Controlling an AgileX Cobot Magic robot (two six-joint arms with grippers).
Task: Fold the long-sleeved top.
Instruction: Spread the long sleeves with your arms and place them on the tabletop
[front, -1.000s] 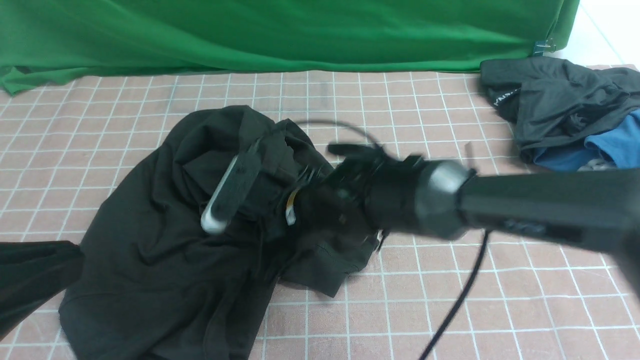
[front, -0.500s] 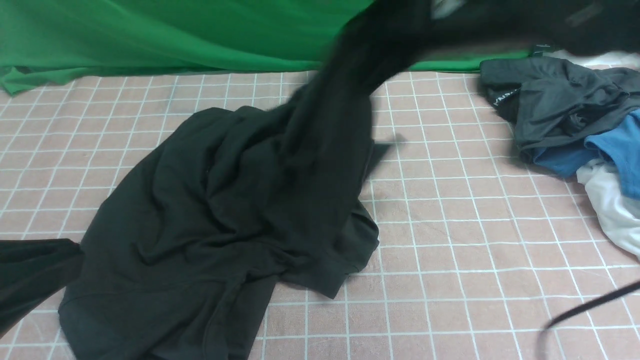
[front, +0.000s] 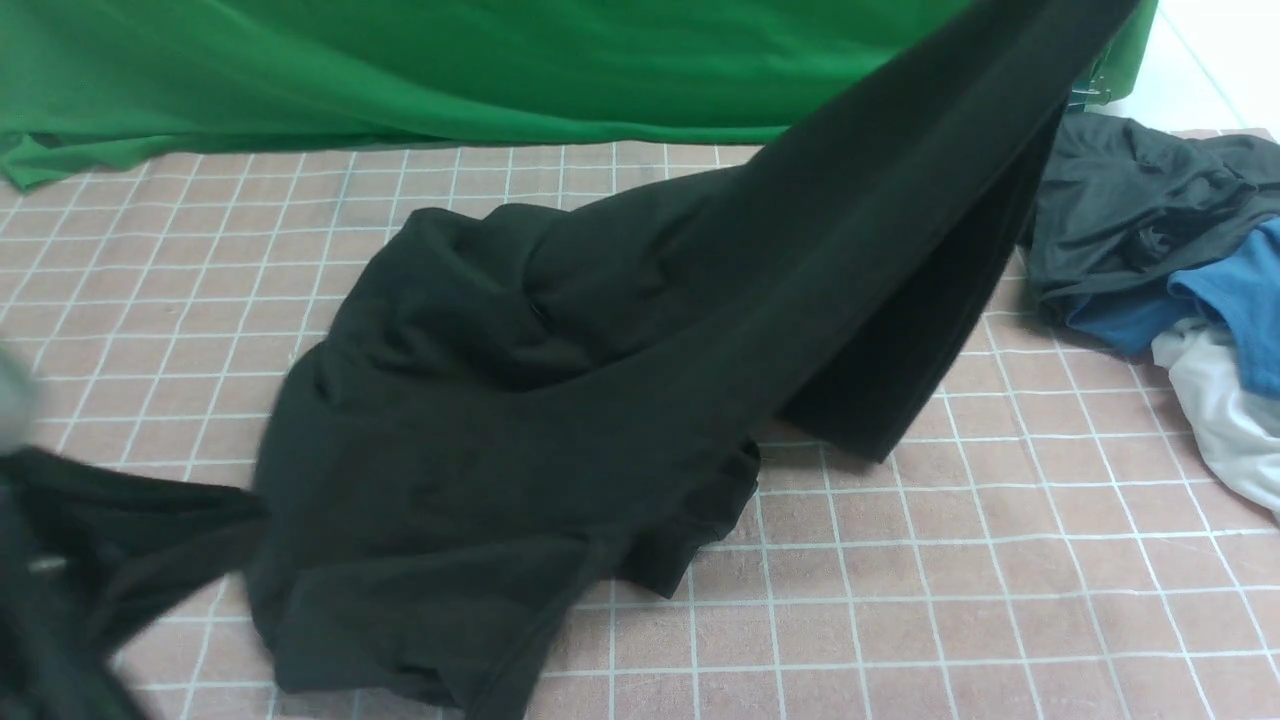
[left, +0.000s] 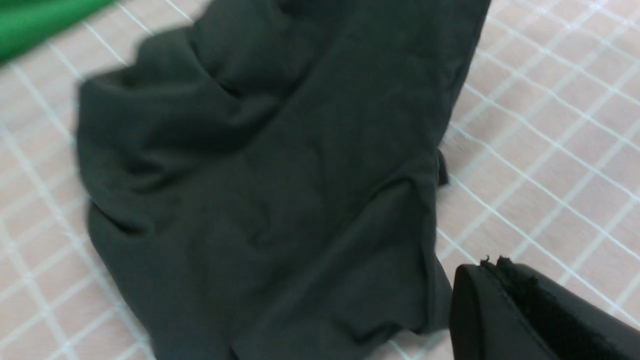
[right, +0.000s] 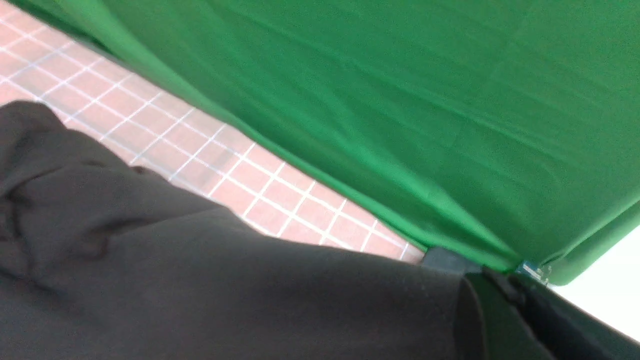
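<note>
The long-sleeved top (front: 520, 400), plain black on the side that shows, lies crumpled on the middle of the pink checked table cover (front: 1000, 580). A long band of the top (front: 900, 200) rises taut to the upper right and leaves the front view, where my right gripper is out of frame. In the right wrist view my right gripper (right: 500, 282) is shut on that cloth (right: 225, 290). My left gripper (left: 492, 264) hangs shut beside the top's edge (left: 280, 200); no cloth shows between its jaws.
At the far right lies a heap of a dark grey garment (front: 1130, 210), a blue shirt (front: 1230, 290) and a white cloth (front: 1220, 410). A green backdrop (front: 500, 70) hangs along the table's far edge. My left arm shows as a blur (front: 15, 400) at the left edge.
My right arm has swung from over the top up and right, out of the front view, drawing a long band of cloth with it. The top's body slid right. My left arm came further into view at the left edge.
</note>
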